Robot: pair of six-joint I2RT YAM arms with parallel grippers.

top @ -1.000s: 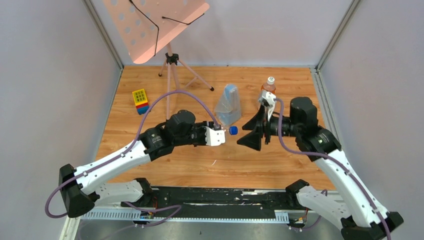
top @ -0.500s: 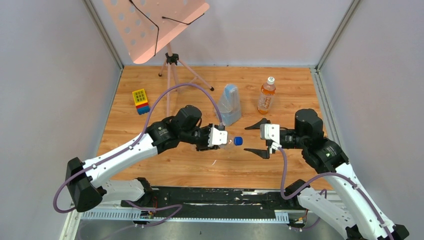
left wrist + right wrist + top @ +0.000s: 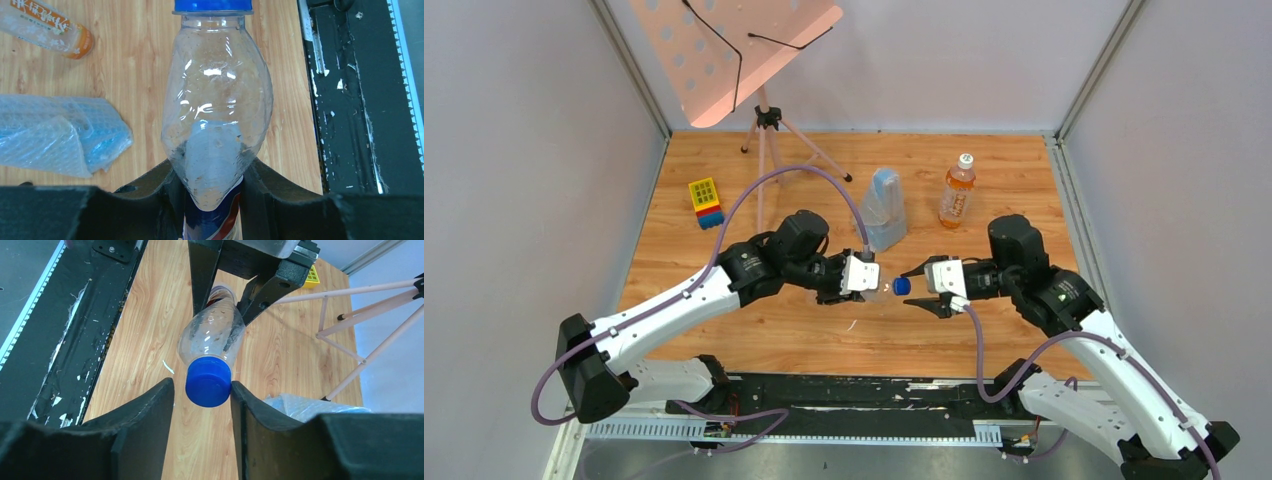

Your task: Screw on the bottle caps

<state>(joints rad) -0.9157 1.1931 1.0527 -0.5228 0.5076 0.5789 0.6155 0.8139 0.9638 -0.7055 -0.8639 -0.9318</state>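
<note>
**Inspector A:** Where do we place the Pepsi bottle (image 3: 217, 100)?

**Inspector B:** We find it lifted off the desk (image 3: 824, 340), over the middle and somewhat toward the near edge. The left gripper (image 3: 869, 278) is clamped on its labelled lower body. Its long axis slants upward, left to right, with the neck pointing straight at the right arm.

**Inspector A:** And the blue cap (image 3: 208, 381)?

**Inspector B:** It sits on the neck. How far it is threaded we cannot tell.

**Inspector A:** What of the right gripper (image 3: 202, 387)?

**Inspector B:** It faces the cap end-on, with its jaws straddling the cap. In the wrist view one pad meets the cap's rim, while a sliver of wood shows between the other pad and the cap. We record them as parted and not yet gripping.

**Inspector A:** What does the coming move turn on?

**Inspector B:** In our judgement, on alignment. The right wrist's roll axis must stay in line with the bottle's long axis, or the cap will cock on the thread. The cap sits slightly off-centre between the pads, so closing may nudge the neck sideways.

**Inspector A:** And the orange bottle (image 3: 957, 195)?

**Inspector B:** It stands upright toward the far right corner with its white cap (image 3: 965, 159) on, well apart from both arms.
</note>
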